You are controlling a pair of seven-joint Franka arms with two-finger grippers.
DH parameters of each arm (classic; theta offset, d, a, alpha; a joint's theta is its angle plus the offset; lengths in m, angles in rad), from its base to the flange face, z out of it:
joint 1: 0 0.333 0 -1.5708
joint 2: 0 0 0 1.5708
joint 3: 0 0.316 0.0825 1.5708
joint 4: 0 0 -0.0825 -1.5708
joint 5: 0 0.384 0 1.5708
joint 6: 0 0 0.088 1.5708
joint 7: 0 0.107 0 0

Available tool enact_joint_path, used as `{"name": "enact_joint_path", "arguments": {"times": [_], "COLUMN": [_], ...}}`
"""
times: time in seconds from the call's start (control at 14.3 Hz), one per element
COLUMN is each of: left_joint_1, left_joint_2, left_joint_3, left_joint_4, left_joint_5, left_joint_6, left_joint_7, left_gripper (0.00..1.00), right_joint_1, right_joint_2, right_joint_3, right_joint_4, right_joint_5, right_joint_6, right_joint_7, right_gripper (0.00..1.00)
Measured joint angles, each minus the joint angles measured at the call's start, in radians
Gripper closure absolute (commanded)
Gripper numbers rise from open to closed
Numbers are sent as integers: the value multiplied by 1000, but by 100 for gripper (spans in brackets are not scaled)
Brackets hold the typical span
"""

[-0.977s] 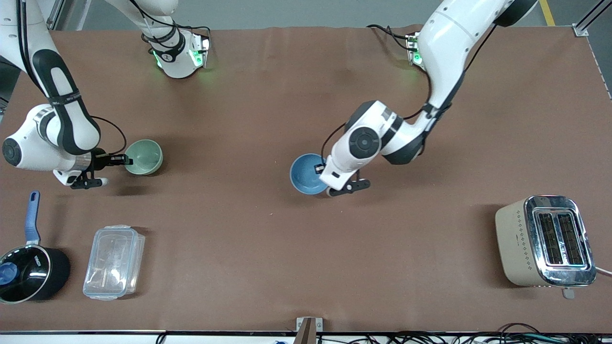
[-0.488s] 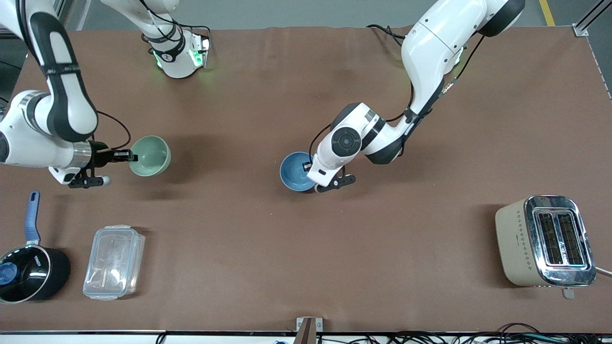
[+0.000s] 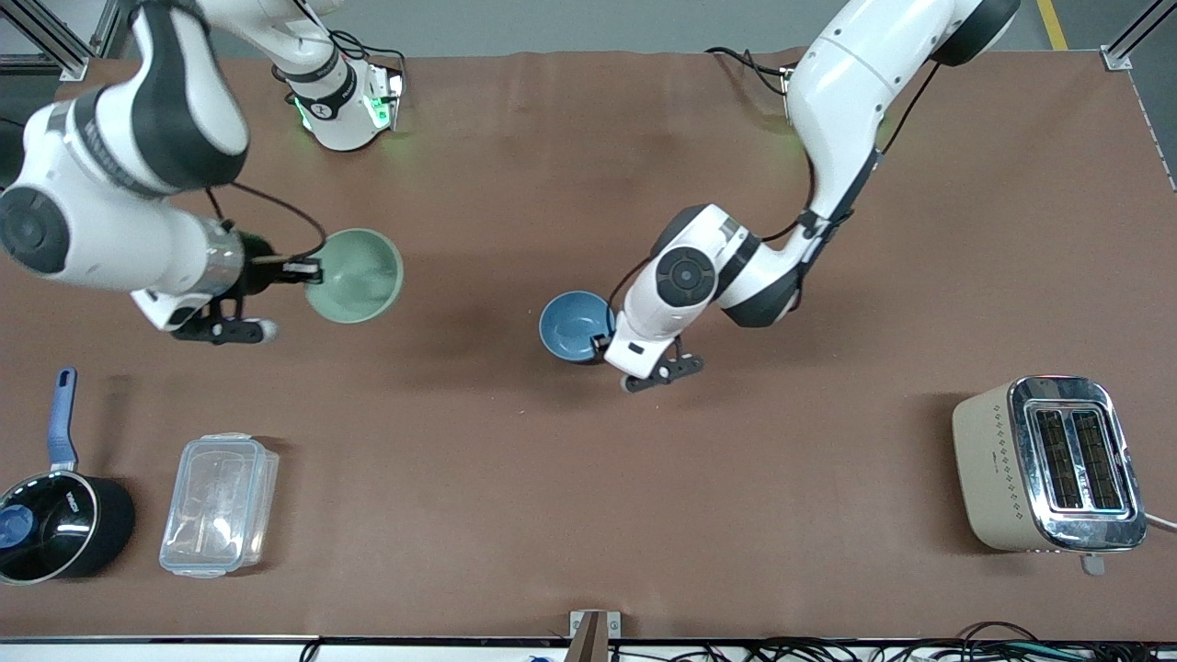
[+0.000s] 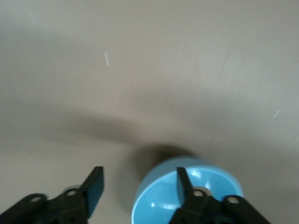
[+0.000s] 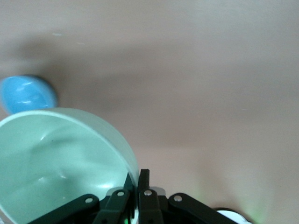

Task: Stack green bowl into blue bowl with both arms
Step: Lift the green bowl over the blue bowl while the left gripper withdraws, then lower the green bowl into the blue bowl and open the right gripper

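Lifted since earlier: right gripper [image 3: 308,272] pinches green bowl [image 3: 355,276] rim, airborne over table [image 3: 588,478]. Left gripper [image 4: 140,186], fingers spread, straddles blue bowl [image 3: 576,326] rim mid-table.

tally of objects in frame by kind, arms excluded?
Bowls: 2, green bowl, blue bowl
Saucepan: 1
Clear plastic container: 1
Toaster: 1
Total: 5
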State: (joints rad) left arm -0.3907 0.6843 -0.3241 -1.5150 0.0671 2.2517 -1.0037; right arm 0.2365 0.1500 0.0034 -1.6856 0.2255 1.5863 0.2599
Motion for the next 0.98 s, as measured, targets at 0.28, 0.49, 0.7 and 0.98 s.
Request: {"name": "enact_joint_path", "arguments": {"times": [0.28,0.49,0.7,0.98], "left_joint_1": [130,223,330,432], "left_joint_2": [-149,-260,-367,-489], "left_joint_3": [7,9,8,6], "left_joint_4": [82,111,115,115], "left_joint_5": [113,138,136,74], "left_joint_6": [-243,-365,-484,-643], "left_joint_7": [60,224,480,700], "left_gripper": [0,0,0,0], "right_joint_1": [189,268,373,491], "right_joint_2": [11,53,117,214], "right_joint_3": [0,-2,-3,-3], "right_joint_4": [48,48,48,48], "right_joint_5": [0,0,-6,-91], "right_joint_6": [48,127,240,390], "right_joint_7": [68,169,330,484], "right_gripper": [97,97,97,97]}}
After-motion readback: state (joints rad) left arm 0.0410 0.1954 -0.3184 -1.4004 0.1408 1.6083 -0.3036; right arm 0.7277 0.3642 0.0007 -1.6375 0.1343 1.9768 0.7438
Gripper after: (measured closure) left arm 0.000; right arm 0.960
